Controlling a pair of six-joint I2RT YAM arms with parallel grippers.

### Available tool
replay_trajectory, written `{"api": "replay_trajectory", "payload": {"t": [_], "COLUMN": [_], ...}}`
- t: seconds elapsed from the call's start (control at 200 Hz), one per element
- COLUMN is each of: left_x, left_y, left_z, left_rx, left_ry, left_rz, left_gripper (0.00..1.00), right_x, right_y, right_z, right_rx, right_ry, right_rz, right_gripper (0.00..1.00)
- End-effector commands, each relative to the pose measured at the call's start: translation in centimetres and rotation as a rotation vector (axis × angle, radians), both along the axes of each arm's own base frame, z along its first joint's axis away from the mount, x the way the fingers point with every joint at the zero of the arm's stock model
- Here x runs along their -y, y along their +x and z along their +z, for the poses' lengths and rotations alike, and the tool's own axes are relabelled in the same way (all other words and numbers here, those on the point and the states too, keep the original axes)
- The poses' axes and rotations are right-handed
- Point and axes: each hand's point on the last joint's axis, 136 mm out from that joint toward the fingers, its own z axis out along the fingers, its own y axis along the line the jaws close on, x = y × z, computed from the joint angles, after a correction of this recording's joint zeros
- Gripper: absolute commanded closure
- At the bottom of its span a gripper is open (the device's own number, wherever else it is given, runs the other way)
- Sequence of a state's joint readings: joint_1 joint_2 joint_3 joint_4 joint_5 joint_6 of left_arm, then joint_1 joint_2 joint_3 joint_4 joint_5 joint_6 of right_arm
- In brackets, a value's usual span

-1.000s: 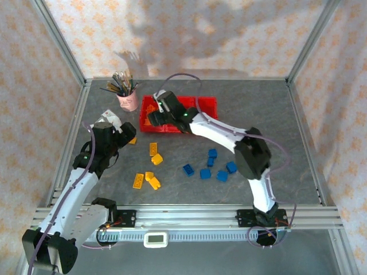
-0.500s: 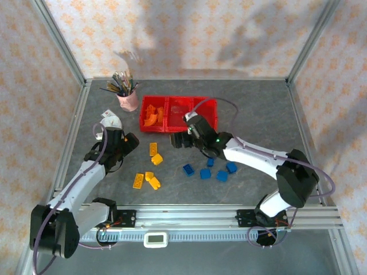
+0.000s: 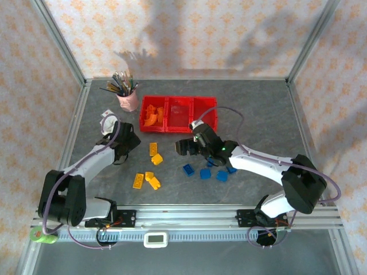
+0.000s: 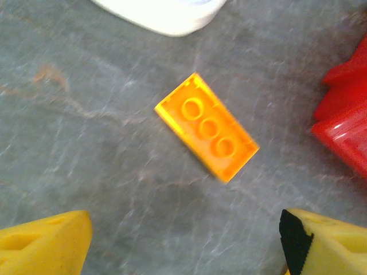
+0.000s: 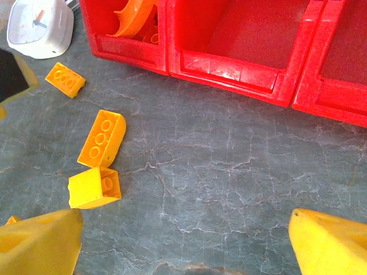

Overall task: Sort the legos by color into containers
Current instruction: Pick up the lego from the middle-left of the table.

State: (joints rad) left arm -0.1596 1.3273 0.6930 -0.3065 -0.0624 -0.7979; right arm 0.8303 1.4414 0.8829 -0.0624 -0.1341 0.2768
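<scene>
Three joined red containers (image 3: 178,113) stand at the back; the left one (image 5: 123,43) holds orange legos (image 3: 150,114), among them an arch (image 5: 135,17). My left gripper (image 3: 127,143) is open just short of a flat orange brick (image 4: 206,127), nothing between its fingers (image 4: 46,246). My right gripper (image 3: 186,146) is open over bare table in front of the containers. Left of it lie an orange brick (image 5: 102,137) and a yellow brick (image 5: 94,187). Blue bricks (image 3: 205,173) lie under the right arm.
A pink cup of brushes (image 3: 127,97) stands left of the containers. A white timer (image 5: 40,20) sits by the left gripper. More orange (image 3: 138,180) and yellow (image 3: 152,181) bricks lie near the front. Frame posts edge the table.
My right gripper has come back from the left container to the table's middle, its jaws empty. My left arm has stretched out and lowered its gripper towards the flat orange brick.
</scene>
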Motion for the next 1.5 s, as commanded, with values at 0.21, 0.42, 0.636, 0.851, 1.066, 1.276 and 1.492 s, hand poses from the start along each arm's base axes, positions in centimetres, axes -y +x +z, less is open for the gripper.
{"api": "replay_trajectory", "payload": {"t": [0.21, 0.42, 0.636, 0.851, 1.066, 1.276, 1.492], "left_x": [-0.8, -1.2, -2.0, -2.1, -1.8, -1.1, -0.4], "left_y": [4.5, 5.0, 5.1, 4.6, 3.8, 2.8, 3.1], "left_z": [-0.3, -2.3, -3.7, -5.3, -5.9, -6.4, -4.9], "left_rx": [0.006, -0.035, -0.077, -0.112, -0.126, -0.113, -0.074], "left_ry": [0.082, 0.102, 0.139, 0.141, 0.119, 0.057, 0.016], "left_rz": [0.065, 0.1, 0.14, 0.146, 0.132, 0.119, 0.089], "left_gripper": [0.19, 0.21, 0.21, 0.28, 0.41, 0.56, 0.7], "right_x": [0.5, 0.8, 0.8, 0.8, 0.4, 0.2, 0.2], "right_y": [0.6, 0.9, 1.0, 1.1, 1.0, 0.9, 1.1], "right_z": [1.2, 1.3, 1.0, 0.6, 0.5, 0.7, 1.7], "right_rx": [0.068, 0.085, 0.087, 0.082, 0.072, 0.069, 0.084], "right_ry": [-0.011, -0.026, -0.033, -0.042, -0.038, -0.03, -0.012], "right_rz": [-0.01, -0.022, -0.021, -0.019, -0.004, 0.002, 0.001], "right_gripper": [0.08, 0.07, 0.07, 0.07, 0.07, 0.07, 0.07]}}
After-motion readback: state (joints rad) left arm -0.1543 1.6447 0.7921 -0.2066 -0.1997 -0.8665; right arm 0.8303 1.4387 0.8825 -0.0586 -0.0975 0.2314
